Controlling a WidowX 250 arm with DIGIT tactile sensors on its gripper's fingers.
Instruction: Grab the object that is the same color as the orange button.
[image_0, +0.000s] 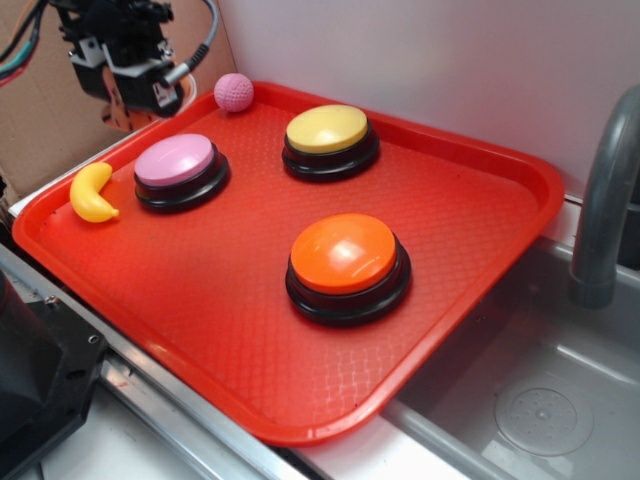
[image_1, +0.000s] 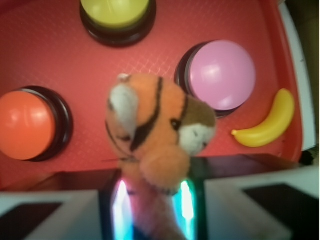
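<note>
Wrist view has the tiger toy (image_1: 155, 135) pinched between the pincer (image_1: 152, 200) fingers, hanging above the red tray (image_1: 75, 60), orange button (image_1: 25, 125) off left. It's soft and lumpy, so I'd guess it could squish out and drop. Pincer's closed on the toy's lower end only.

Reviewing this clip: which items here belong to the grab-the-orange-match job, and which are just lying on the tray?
Belongs to the job:
- tiger toy, clamped in the gripper, lifted off the tray
- orange button

Just lying about:
- yellow button
- pink button
- banana
- pink ball
</note>
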